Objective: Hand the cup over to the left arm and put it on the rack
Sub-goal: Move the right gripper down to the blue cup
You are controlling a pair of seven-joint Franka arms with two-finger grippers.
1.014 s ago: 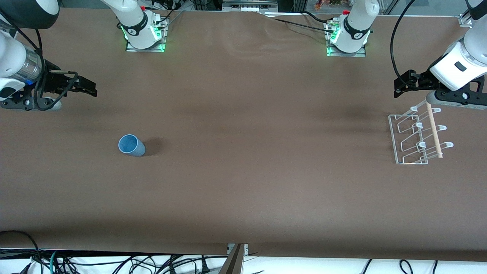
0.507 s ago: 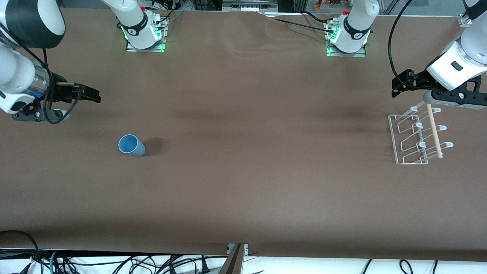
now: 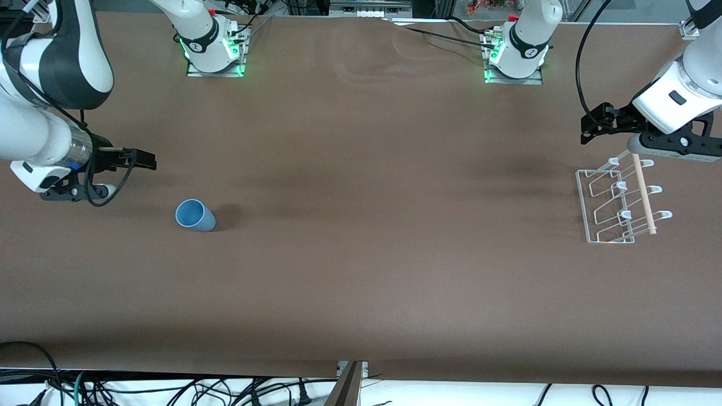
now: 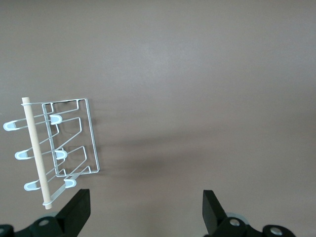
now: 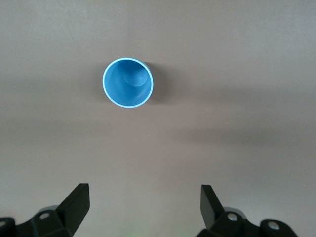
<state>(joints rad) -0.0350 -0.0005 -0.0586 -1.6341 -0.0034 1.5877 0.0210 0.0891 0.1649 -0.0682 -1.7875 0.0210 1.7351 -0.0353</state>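
- Front view: cup (image 3: 195, 215) stands upright (mouth up) on the table (image 3: 361, 254), lower-left area of frame; right gripper (image 3: 148, 160) hovers above-left of it; left gripper (image 3: 589, 128) waits over the rack (image 3: 617, 206), right edge.
- Left wrist view: fingers (image 4: 79, 210) spread wide, holding nothing.
- Right wrist view: fingers (image 5: 79, 200) spread wide, empty; cup (image 5: 128, 82) at upper centre.

The cup (image 3: 194, 215) stands upright on the table (image 3: 361, 270) toward the right arm's end, well apart from the rack (image 3: 617, 203), which sits at the left arm's end at about the same nearness to the front camera. The right gripper (image 3: 148, 160), jaws apart, hangs over bare table near the cup, not touching it. The left gripper (image 3: 591, 125), jaws apart, hangs over the table just beside the rack and waits.
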